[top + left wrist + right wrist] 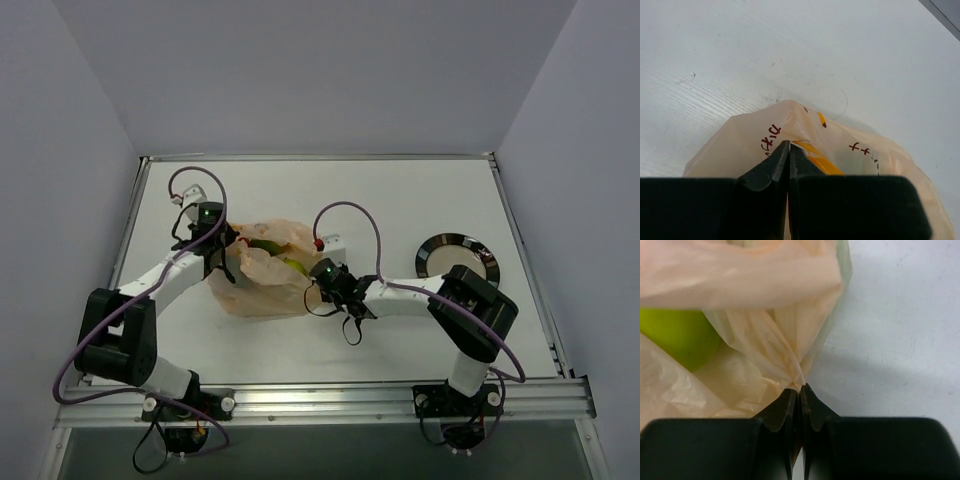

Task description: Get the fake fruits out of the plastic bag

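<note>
Two grippers are pinched tight on thin film, one at each side of the bag, and neither holds a fruit. The left gripper [789, 145] has its jaws closed on a fold at the far-left edge. The right gripper [799, 388] has its jaws closed on a twisted gather of film at the near-right edge. The plastic bag [255, 295] therefore lies spread between them on the desk [400, 190], its long axis running roughly from one pinch to the other. From the right gripper, a yellow-green fruit [675, 335] sits just to the left and a little beyond, inside the bag and partly under a loose flap of film. I judge the right arm to be the nearer one to it, though it would have to let go of the film to reach in. The bag is crinkly, translucent peach-orange with small dark orange printed marks, and slack enough to fold over its contents. The fruit is smooth and glossy. From above, another greenish shape shows in the bag's mouth, too small to name. A dark round plate [457, 255] sits well apart to the right.
</note>
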Controlling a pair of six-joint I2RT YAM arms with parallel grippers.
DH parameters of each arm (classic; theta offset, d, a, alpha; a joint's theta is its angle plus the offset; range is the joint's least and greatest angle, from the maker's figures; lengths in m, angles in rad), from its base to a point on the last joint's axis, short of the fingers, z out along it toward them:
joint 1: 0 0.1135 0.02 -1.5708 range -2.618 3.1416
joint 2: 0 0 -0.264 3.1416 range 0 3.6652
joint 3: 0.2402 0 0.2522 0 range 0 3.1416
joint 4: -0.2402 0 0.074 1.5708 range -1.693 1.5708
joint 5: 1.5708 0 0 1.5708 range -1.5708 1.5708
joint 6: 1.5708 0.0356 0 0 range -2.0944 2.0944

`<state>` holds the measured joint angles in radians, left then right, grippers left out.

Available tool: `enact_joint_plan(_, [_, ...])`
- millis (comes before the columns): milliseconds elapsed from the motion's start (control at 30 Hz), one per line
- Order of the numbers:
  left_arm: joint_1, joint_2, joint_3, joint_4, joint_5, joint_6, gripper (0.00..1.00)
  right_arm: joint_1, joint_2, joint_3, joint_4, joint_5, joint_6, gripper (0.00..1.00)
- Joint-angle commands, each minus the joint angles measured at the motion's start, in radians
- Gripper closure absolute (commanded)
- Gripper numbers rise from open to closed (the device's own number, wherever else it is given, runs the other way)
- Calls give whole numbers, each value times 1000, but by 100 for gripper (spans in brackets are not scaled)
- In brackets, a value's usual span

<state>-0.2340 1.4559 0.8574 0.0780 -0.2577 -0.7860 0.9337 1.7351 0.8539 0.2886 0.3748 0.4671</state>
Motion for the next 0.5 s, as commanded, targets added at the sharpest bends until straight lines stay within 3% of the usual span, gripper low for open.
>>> enact_joint_plan(0, [25,27,38,48,3,7,98,14,-22,-58,108,44,68,98])
enact_joint_plan(133, [42,54,69,40,63,4,98,17,41,-56,136,62,79,96])
enact_joint_plan(167, [42,43,68,48,72,8,93,19,40,-56,144,62,79,95])
enact_joint_plan(200, [39,28,52,48,81,10,85,20,31,-59,152,62,79,94])
enact_joint_plan(267, [38,-52,31,33,107,4,60,20,2,-62,169,59,68,92])
enact_joint_plan(300, [39,-84,11,19,115,5,35,22,-5,-59,170,56,55,91])
enact_joint_plan(400, [36,-244,-23,-66,136,1,12,20,-19,-35,155,46,33,88])
enact_joint_plan(467, [32,-376,-32,-177,137,14,9,22,-26,-24,146,38,28,87])
